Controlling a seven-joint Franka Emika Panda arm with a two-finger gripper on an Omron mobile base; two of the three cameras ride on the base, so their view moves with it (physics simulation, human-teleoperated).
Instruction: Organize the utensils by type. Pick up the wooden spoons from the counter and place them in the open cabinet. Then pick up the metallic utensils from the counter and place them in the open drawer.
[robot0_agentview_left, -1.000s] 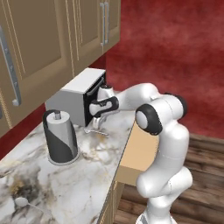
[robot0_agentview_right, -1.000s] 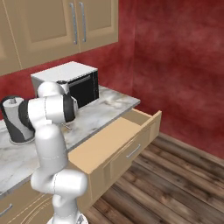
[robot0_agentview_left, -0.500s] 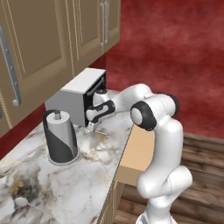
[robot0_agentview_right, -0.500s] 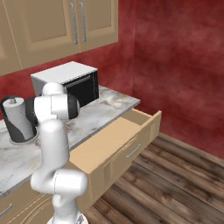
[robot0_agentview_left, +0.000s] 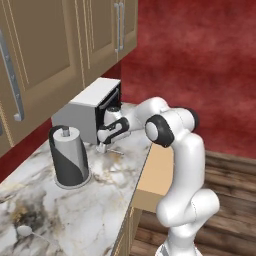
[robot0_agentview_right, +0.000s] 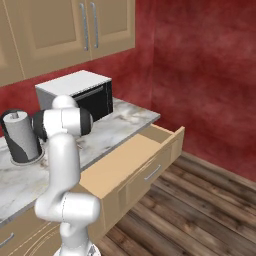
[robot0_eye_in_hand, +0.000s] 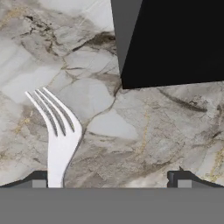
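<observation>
So the gripper (robot0_agentview_left: 104, 146) is hanging low over the counter (robot0_agentview_left: 75, 220) right in front of the toaster oven (robot0_agentview_left: 85, 111), jaws spread wide and nothing gripped between them. In the hand view the fingertips (robot0_eye_in_hand: 38, 183) sit far apart at the bottom edge, and a silver fork (robot0_eye_in_hand: 57, 131) lies flat on the marble, tines fanned up toward 11 o'clock, its handle running down to the fingertip at about 7 o'clock; can't tell if they actually touch. The dark front of the toaster oven fills the 1 o'clock corner of that view. From the left base view, a paper towel holder (robot0_agentview_left: 69, 158) stands at roughly 8 o'clock from the gripper, and a metal spoon (robot0_agentview_left: 24, 230) lies down at the near end of the counter, well apart from everything. The open drawer (robot0_agentview_right: 131, 162) sticks out under the counter edge in the right base view, its pale bottom bare. The wall cabinets (robot0_agentview_right: 65, 27) above have silver bar handles.
</observation>
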